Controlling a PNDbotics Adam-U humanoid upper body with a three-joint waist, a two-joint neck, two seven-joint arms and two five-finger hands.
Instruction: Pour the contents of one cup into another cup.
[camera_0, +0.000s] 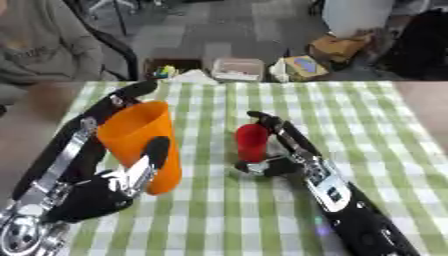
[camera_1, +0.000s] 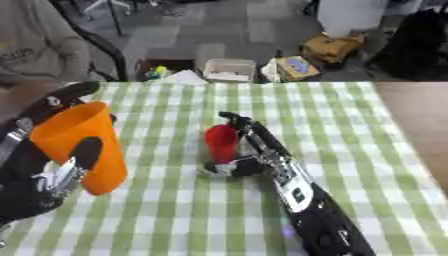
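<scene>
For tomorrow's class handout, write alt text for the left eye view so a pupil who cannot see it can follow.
A robot's left hand holds a large orange cup tilted above a green checked tablecloth, while its right hand grips a small red cup standing on the cloth. The two cups are apart, the orange one to the left.

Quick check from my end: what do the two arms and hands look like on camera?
Both are mostly black with silver metal parts. The left hand has silver strips along its fingers and a round silver joint at the wrist. The right hand sits on a black forearm bearing a white label.
</scene>
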